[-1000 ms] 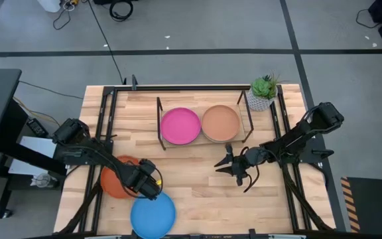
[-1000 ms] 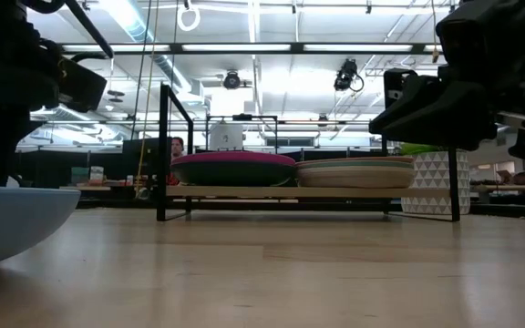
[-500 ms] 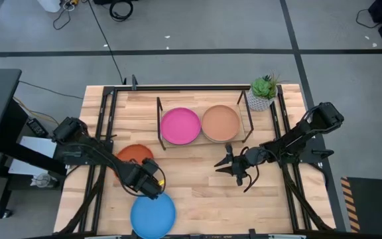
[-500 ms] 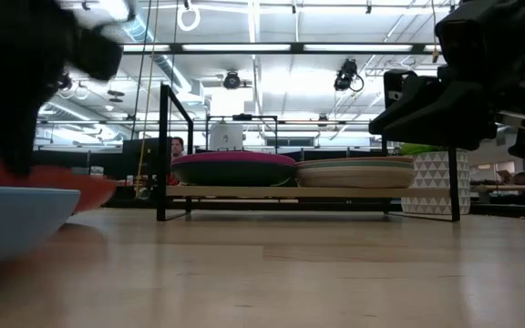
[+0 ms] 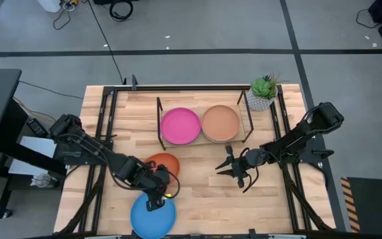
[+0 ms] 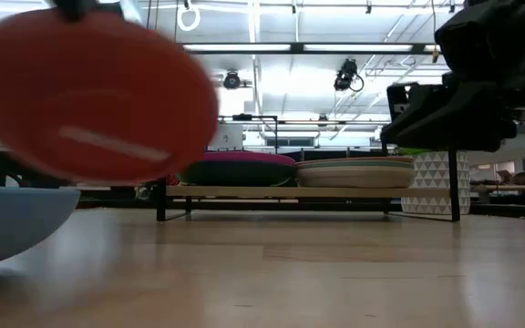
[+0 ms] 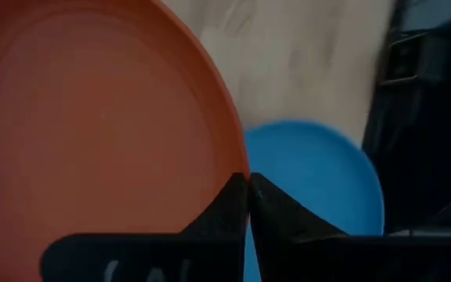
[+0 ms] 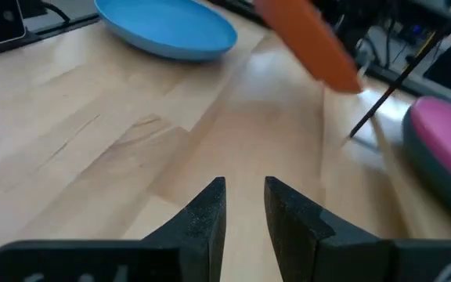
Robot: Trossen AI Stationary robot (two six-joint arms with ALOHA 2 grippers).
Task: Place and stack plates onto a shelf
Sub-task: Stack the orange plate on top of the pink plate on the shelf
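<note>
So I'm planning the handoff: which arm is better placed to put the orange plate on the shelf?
Left. Its hand is shut on the orange plate, lifted off the table. The right hand hovers empty in front of the shelf.

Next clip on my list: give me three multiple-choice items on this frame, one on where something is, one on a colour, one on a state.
1. Where is the blue plate?
A. on the shelf
B. on the table near its front edge
C. in the right claw

2. What colour is the plate on top of the shelf's left stack?
A. magenta
B. grey
C. cream

3. What is the state of the orange plate?
A. flat on the table
B. stacked on the shelf
C. held off the table, tilted, in the left claw

Answers:
1 B, the high view shows it on the wood by the front edge.
2 A, the magenta plate lies uppermost there.
3 C, the left wrist view shows the fingers pinching its rim, and the low view shows it airborne.
</note>
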